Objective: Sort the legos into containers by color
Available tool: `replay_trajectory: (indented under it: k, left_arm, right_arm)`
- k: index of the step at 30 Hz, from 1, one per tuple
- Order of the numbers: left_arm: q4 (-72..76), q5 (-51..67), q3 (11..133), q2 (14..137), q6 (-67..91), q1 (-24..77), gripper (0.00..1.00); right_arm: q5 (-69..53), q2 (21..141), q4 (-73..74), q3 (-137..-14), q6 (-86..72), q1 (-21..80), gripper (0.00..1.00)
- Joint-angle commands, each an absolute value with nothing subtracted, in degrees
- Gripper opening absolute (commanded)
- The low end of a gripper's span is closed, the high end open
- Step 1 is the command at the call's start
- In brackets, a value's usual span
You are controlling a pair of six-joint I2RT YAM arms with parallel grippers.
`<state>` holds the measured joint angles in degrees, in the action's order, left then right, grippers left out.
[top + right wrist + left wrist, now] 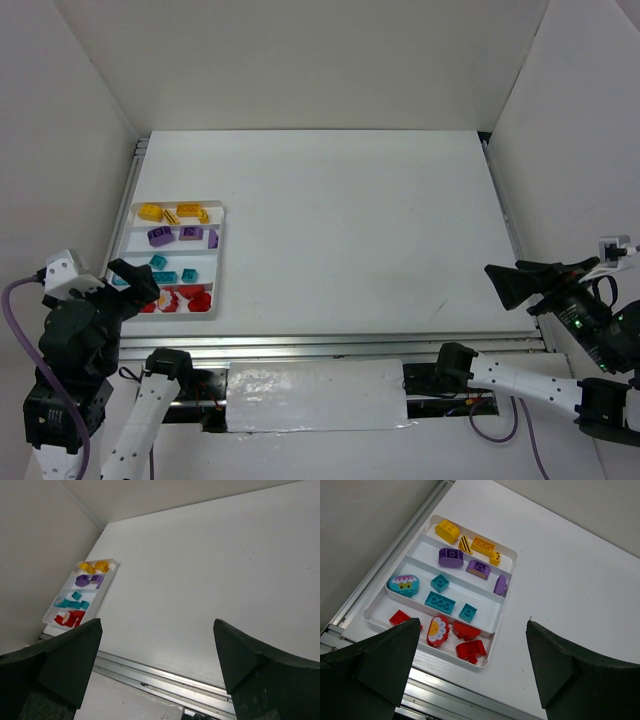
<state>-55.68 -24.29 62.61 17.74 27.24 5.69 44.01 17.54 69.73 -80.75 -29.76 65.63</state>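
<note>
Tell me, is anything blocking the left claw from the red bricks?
No, nothing visible. The left gripper hangs open above the tray's near end, with only air between it and the red bricks.

The left arm [140, 405] is seen folded at the near left, with its wrist raised and the left gripper [135, 285] pointed forward and downward. In the left wrist view its two dark fingers [380, 665] are held wide apart, and nothing is clasped between them. The right arm [520, 380] is stretched out low towards the near right and then bent upward, with the right gripper [505, 278] turned leftward. Its fingers [65, 655] are likewise spread wide, with nothing gripped.
</note>
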Motion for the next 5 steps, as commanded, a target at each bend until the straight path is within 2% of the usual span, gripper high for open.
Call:
replay_trajectory:
  k: [1, 5]
  left_arm:
    - [-53.2, -25.8, 63.5, 17.7, 27.5, 6.0, 1.00]
    - [-52.2, -25.6, 62.9, 17.3, 27.5, 6.0, 1.00]
  right_arm:
    - [45.6, 17.7, 68.6, -79.6, -29.4, 65.7, 1.00]
    - [46.0, 17.1, 67.4, -78.7, -29.3, 65.7, 1.00]
